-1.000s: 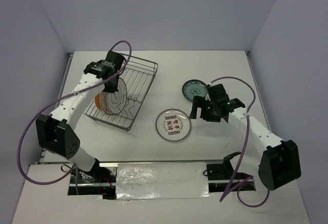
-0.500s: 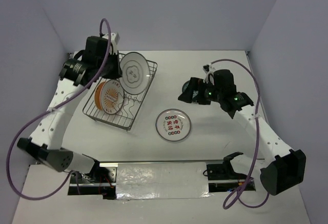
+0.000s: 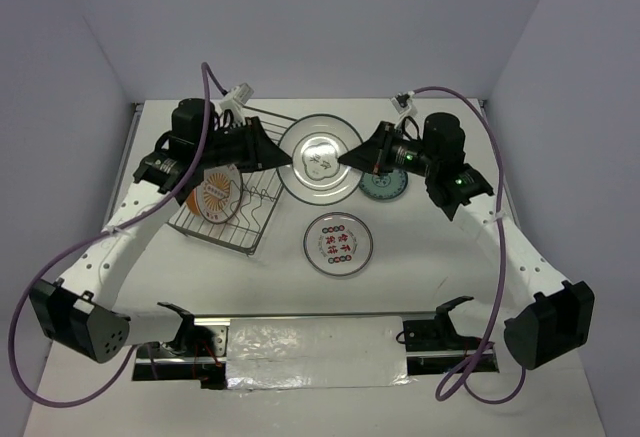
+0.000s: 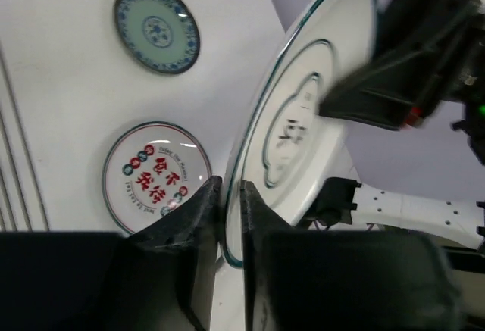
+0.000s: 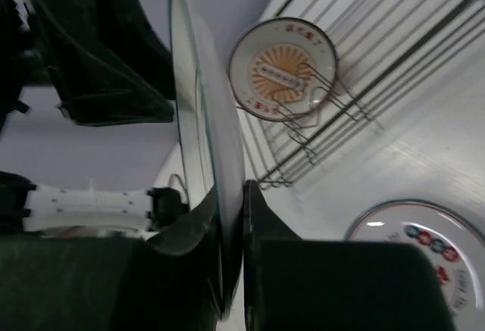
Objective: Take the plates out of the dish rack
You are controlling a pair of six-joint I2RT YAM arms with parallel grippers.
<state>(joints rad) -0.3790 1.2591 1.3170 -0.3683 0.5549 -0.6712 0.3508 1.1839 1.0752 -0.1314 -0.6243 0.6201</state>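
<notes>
— Lifted out of the rack (image 3: 262,209) and swung rightward since a second ago: white plate (image 3: 322,157), now in mid-air between the arms.

— And the left hand (image 3: 281,157)?

— Opening on the plate's left rim. Right hand (image 3: 352,157), spread wide a moment back, now pinched on the opposite rim.

— Looks like a handover, then.

— Probably. Calls for the left to let go before any carrying off. Orange plate (image 3: 217,194) still in the rack; red plate (image 3: 338,243) and teal plate (image 3: 385,186) already flat on the worktop (image 3: 420,287).
</notes>
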